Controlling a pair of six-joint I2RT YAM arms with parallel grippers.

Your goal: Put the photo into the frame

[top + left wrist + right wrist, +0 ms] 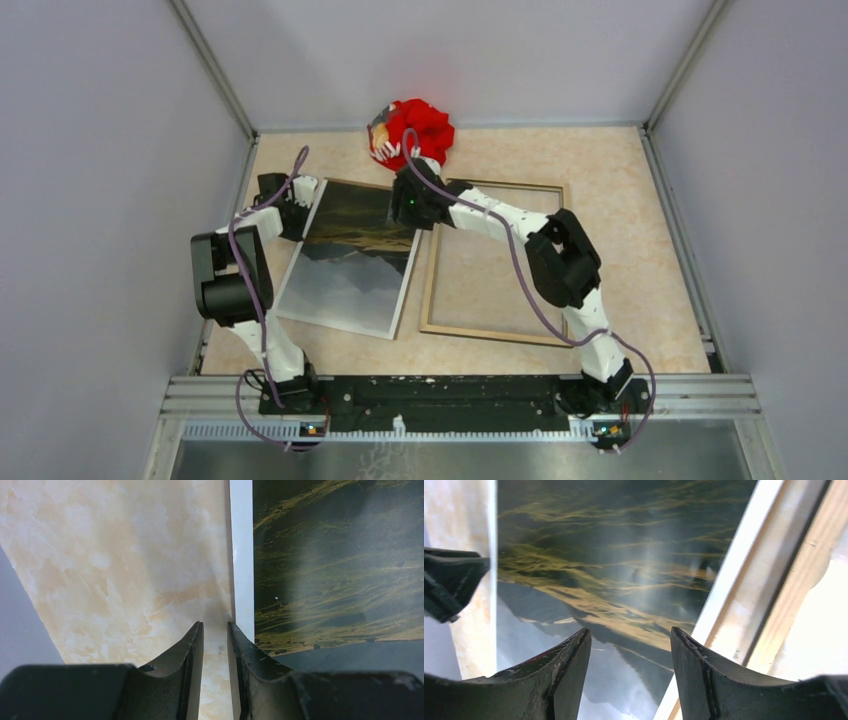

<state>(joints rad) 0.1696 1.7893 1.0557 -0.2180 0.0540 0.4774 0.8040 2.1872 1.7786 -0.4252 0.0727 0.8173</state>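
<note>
Table (pixel 640 240): a pale marbled top fills the scene, and your two arms reach in from its near edge.
Frame (pixel 490 336): it lies flat, right of centre, with its wood-coloured back facing up. Its opening is bare and the table shows through.
Photo (pixel 350 265): it lies flat and picture side up, just left of the frame and skewed to it. Its right edge runs close beside the frame's left rail, and no part of it sits inside.
Red cloth bundle (pixel 425 130): it sits at the far edge, in the middle, and likely plays no part in the job.
Right gripper (pixel 630 632): it is over the photo's far right corner. Its fingers are spread and hold nothing, and the print shows between them.
Left gripper (pixel 215 625): it is at the photo's left edge, its fingers drawn close with a slim gap. Only table shows in the gap, and the white border touches one finger. Nothing looks pinched.
Done: the frame appears laid out ready, and both your grippers are at the photo.
Left: nearly everything. You have yet to take hold, bring the photo across, probably turn it face down, square it and seat it.
Writing: no brand, label or lettering can be read.
</note>
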